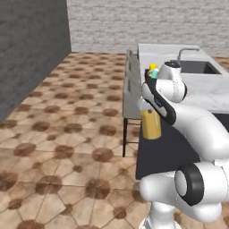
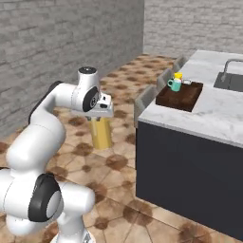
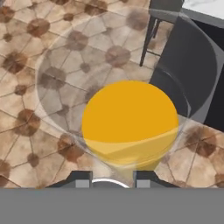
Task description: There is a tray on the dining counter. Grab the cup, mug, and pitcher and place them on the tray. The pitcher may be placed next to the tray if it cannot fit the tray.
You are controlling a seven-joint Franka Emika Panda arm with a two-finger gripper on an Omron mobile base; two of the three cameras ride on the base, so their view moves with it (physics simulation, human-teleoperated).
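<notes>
Looking forward and down from behind the arm, left and right, sharing counter, tray and pitcher; hand view staring close down into pitcher over floor

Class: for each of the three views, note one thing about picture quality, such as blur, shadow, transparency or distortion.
Left base view: soft, even light, the sink slightly blurred. Right base view: the tray reads dark, with little shadow on the counter. Hand view: the pitcher looms large, its clear wall showing floor tiles through it.
</notes>
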